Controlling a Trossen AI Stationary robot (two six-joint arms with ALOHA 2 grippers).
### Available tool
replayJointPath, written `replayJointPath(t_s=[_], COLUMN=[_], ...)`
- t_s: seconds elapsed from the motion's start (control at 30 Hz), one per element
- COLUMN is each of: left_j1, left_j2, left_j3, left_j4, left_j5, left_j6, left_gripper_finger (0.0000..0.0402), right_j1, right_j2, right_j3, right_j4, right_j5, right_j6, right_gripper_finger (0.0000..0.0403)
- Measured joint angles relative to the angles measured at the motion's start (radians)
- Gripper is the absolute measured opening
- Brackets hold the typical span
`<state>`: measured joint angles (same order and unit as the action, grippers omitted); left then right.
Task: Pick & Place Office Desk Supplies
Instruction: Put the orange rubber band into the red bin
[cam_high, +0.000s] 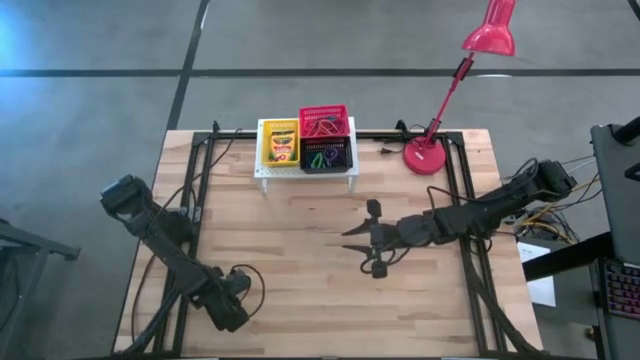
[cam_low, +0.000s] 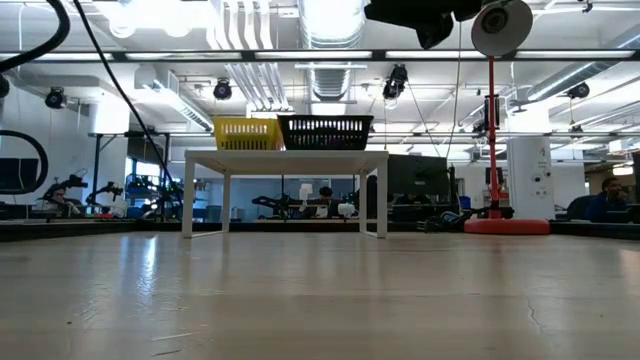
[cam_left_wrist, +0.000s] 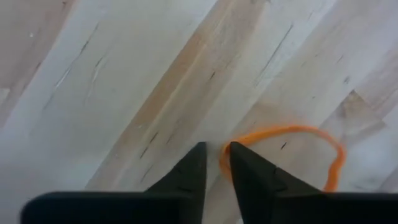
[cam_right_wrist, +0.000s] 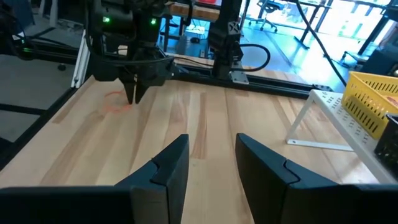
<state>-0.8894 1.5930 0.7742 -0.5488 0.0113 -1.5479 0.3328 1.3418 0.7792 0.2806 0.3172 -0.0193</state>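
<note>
Your left gripper (cam_left_wrist: 214, 165) is down at the counter (cam_high: 300, 230) near its front left corner, fingers nearly together with only a narrow gap, their tips at the edge of an orange elastic loop (cam_left_wrist: 292, 152) lying flat on the wood. You cannot tell from the left wrist view whether the band is already pinched between the tips or just beside them. In the right wrist view the same gripper (cam_right_wrist: 134, 93) points straight down at that loop (cam_right_wrist: 115, 102).

Your right gripper (cam_high: 372, 238) hovers over the middle of the counter, reaching in from the right edge, its fingers (cam_right_wrist: 168, 168) apart and holding nothing.

At the back edge stands the white perforated stand (cam_high: 305, 172). On it you have 3 baskets: the yellow basket (cam_high: 281, 142) with a crayon box (cam_high: 282, 146) inside, the red basket (cam_high: 324, 123) holding coloured loops, and the black basket (cam_high: 326, 157) with green and purple loops in it. The red desk lamp (cam_high: 428, 152) sits just right of the stand, at the back edge.
</note>
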Motion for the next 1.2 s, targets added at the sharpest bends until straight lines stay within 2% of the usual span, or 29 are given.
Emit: replayJointPath(t_s=[0.17, 0.3, 0.4, 0.6, 0.8, 0.9, 1.0, 1.2], left_j1=[0.000, -0.001, 0.008, 0.065, 0.159, 0.212, 0.266, 0.327], left_j2=[0.001, 0.000, -0.001, -0.002, -0.002, -0.002, -0.003, -0.003], left_j3=[0.000, 0.000, 0.008, 0.064, 0.128, 0.151, 0.167, 0.172], left_j4=[0.019, 0.031, 0.032, 0.041, 0.115, 0.217, 0.333, 0.467], left_j5=[0.008, 0.005, -0.055, -0.438, -0.733, -0.802, -0.812, -0.812], left_j6=[0.005, 0.009, 0.061, 0.298, 0.633, 0.835, 1.013, 1.187], left_gripper_finger=[0.0011, 0.0003, 0.0002, 0.0001, 0.0001, 0.0000, 0.0000, 0.0000], right_j1=[0.000, 0.000, 0.001, 0.001, 0.000, 0.000, 0.000, 0.001], right_j2=[0.000, 0.000, 0.008, 0.065, 0.161, 0.224, 0.286, 0.369], right_j3=[0.000, 0.000, 0.000, 0.000, 0.000, -0.001, -0.001, -0.001], right_j4=[-0.006, -0.007, -0.007, -0.006, 0.060, 0.165, 0.283, 0.432], right_j5=[0.000, 0.000, -0.001, -0.003, -0.004, -0.005, -0.027, -0.031], right_j6=[0.004, 0.012, 0.016, 0.018, 0.032, 0.044, 0.052, 0.057], right_gripper_finger=[0.0124, 0.0119, 0.0118, 0.0126, 0.0134, 0.0141, 0.0152, 0.0175])
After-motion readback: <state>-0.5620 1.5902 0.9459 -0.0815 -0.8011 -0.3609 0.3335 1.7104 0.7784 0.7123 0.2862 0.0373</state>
